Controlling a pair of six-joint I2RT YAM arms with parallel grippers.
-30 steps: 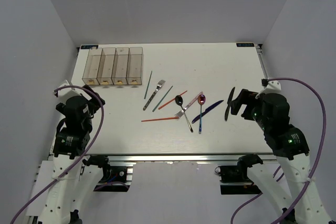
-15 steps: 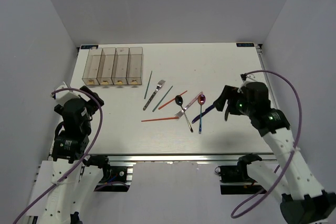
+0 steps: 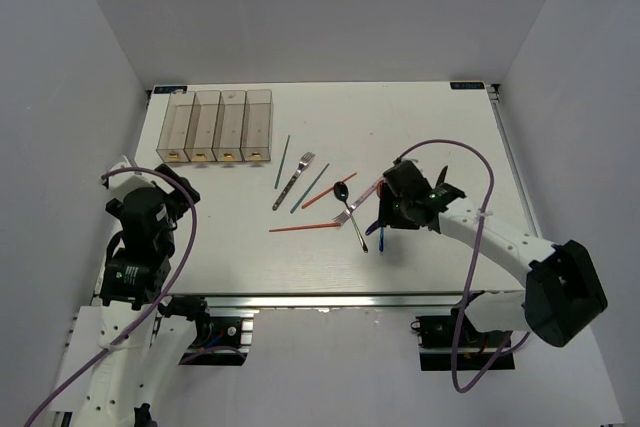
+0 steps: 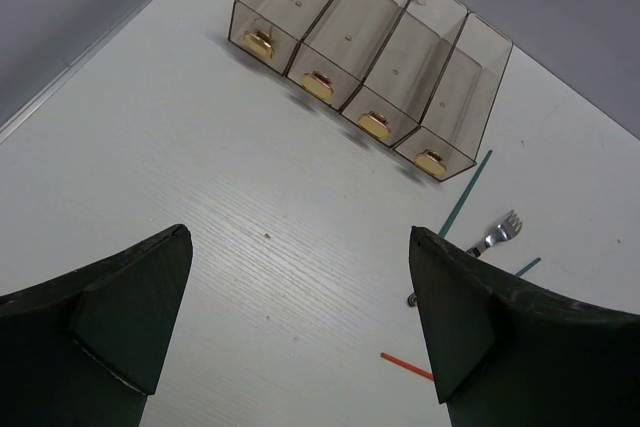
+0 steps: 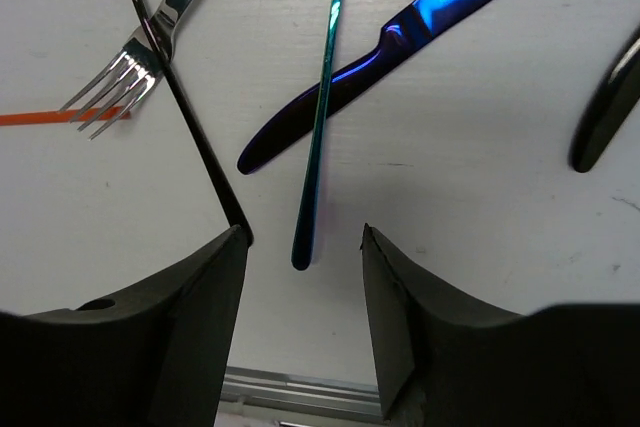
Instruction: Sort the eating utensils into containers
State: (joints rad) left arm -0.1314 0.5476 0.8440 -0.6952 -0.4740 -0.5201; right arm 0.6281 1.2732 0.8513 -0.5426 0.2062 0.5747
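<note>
The eating utensils (image 3: 340,202) are all seen loose at mid-table, several crossing. A blue-green spoon handle (image 5: 322,117) is laid across a dark blue knife (image 5: 420,27), and a silver fork (image 5: 125,77) is crossed with a black spoon handle (image 5: 195,137). Nothing is seen in the 4 containers (image 4: 470,97) at the far left corner, so sorting is judged not begun, with roughly 10 pieces left.

The right gripper (image 5: 302,237) is set low over the near tip of the blue-green handle. Its fingers are apart on either side of the tip, and nothing is clamped. The left gripper (image 4: 300,237) is spread wide above bare table (image 3: 430,117), short of the containers.

The near table edge lies close behind the handle tip. The black handle, just beside one finger, could be snagged. Open room is offered between the cluster and the containers.
</note>
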